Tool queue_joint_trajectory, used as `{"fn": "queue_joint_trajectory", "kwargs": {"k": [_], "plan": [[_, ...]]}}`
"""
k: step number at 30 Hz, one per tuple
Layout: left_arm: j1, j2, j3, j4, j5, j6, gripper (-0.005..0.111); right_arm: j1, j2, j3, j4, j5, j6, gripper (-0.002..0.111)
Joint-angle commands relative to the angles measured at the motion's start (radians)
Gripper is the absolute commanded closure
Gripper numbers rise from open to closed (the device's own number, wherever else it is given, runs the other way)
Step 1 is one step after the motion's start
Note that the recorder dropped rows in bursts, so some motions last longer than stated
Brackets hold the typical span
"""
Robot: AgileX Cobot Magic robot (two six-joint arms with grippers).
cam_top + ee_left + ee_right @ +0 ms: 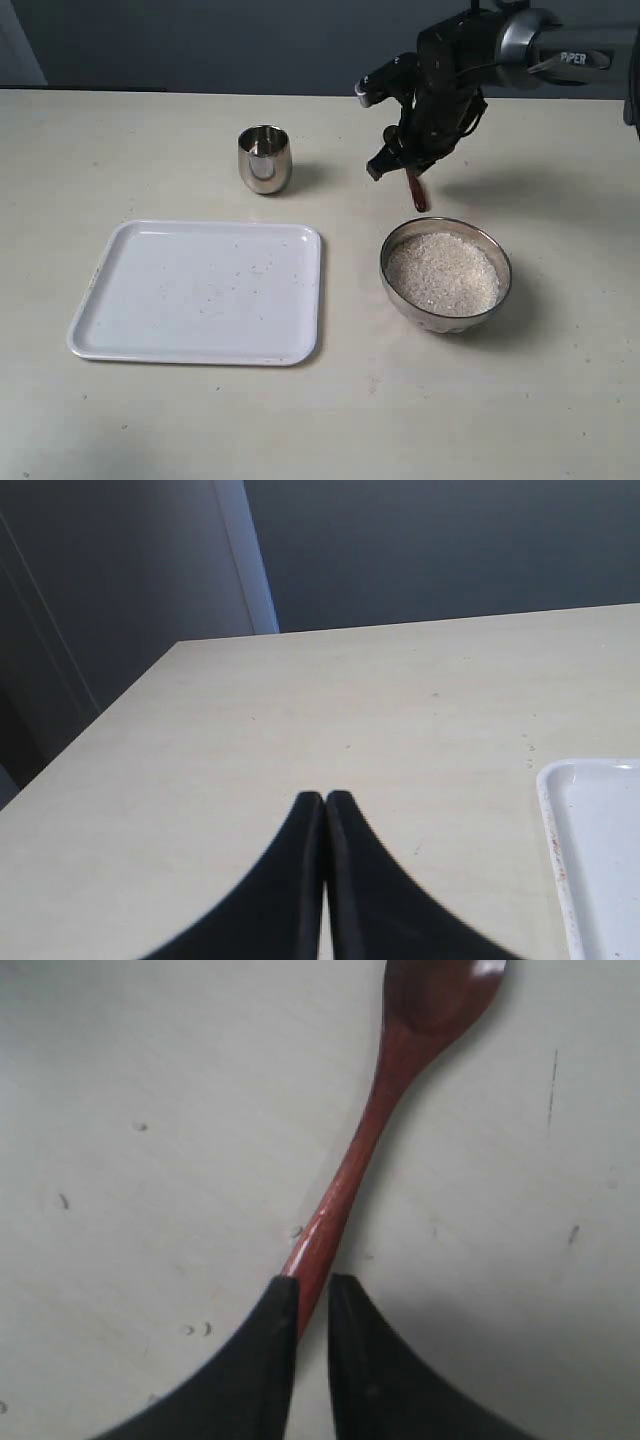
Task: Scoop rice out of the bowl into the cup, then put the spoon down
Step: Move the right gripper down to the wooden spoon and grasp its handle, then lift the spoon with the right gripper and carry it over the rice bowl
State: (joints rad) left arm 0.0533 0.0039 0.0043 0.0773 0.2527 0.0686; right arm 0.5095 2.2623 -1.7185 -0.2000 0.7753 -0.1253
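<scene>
We take this for a robotics lab: a plain cream bench [560,400] against a dark grey wall [200,40], with a robot arm [540,45] marked PIPER over it.

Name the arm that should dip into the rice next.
Right. The right gripper is opening above the spoon, which lies close by the bowl of rice. The left gripper is shut on nothing, over bare table beside the tray, with no bowl in its view.
</scene>
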Motion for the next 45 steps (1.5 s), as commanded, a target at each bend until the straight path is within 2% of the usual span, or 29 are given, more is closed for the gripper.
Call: {"fn": "queue_joint_trajectory", "kwargs": {"k": [1, 3, 15, 17, 20, 35, 39, 45], "plan": [[-0.007, -0.004, -0.004, 0.003, -0.014, -0.004, 0.106, -0.002, 0.011, -0.002, -0.019, -0.036, 0.003, 0.070], [-0.007, -0.004, -0.004, 0.003, -0.014, -0.004, 0.106, -0.002, 0.014, -0.002, -0.019, -0.061, 0.019, 0.063], [-0.007, -0.004, -0.004, 0.003, -0.014, -0.004, 0.106, -0.002, 0.081, -0.002, -0.045, -0.073, 0.052, 0.064], [-0.007, -0.004, -0.004, 0.003, -0.014, -0.004, 0.106, -0.002, 0.086, -0.002, -0.045, -0.067, 0.052, 0.077], [-0.007, -0.004, -0.004, 0.003, -0.014, -0.004, 0.106, -0.002, 0.086, -0.002, -0.043, -0.044, 0.052, 0.109], [-0.007, -0.004, -0.004, 0.003, -0.014, -0.004, 0.106, -0.002, -0.035, -0.002, -0.233, 0.054, 0.048, 0.109], [-0.007, -0.004, -0.004, 0.003, -0.014, -0.004, 0.106, -0.002, -0.081, -0.002, -0.302, 0.143, 0.045, 0.109], [-0.007, -0.004, -0.004, 0.003, -0.014, -0.004, 0.106, 0.005, -0.165, -0.002, -0.307, 0.295, 0.045, 0.109]]}}
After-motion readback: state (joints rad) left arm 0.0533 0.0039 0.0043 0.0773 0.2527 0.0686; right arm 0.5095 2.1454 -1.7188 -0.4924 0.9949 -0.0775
